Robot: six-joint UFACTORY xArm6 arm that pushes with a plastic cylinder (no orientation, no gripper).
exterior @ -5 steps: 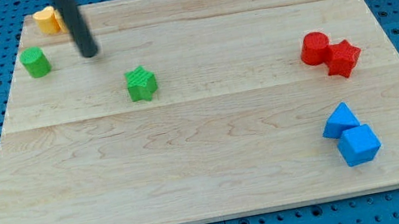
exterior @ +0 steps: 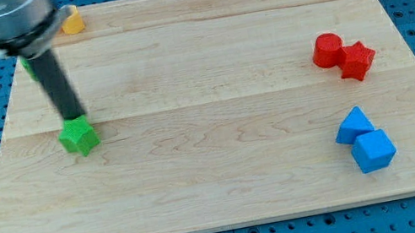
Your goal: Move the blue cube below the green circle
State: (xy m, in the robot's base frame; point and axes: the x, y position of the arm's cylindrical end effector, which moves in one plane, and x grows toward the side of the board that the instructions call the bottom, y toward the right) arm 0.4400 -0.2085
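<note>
The blue cube (exterior: 373, 151) sits near the view's bottom right, touching a blue wedge-shaped block (exterior: 353, 124) just above it. The green circle block (exterior: 27, 68) is at the upper left and is mostly hidden behind my rod; only a sliver shows. My tip (exterior: 73, 117) is at the left of the board, right at the top edge of a green star block (exterior: 78, 137). The tip is far from the blue cube.
A yellow block (exterior: 72, 21) lies at the top left edge of the wooden board (exterior: 229, 190). A red cylinder (exterior: 328, 50) and a red star (exterior: 357, 61) touch each other at the right. A blue pegboard surrounds the board.
My tip has moved toward the camera and to the left. The green star now lies lower and further left, just under the tip. The rod now covers the green circle.
</note>
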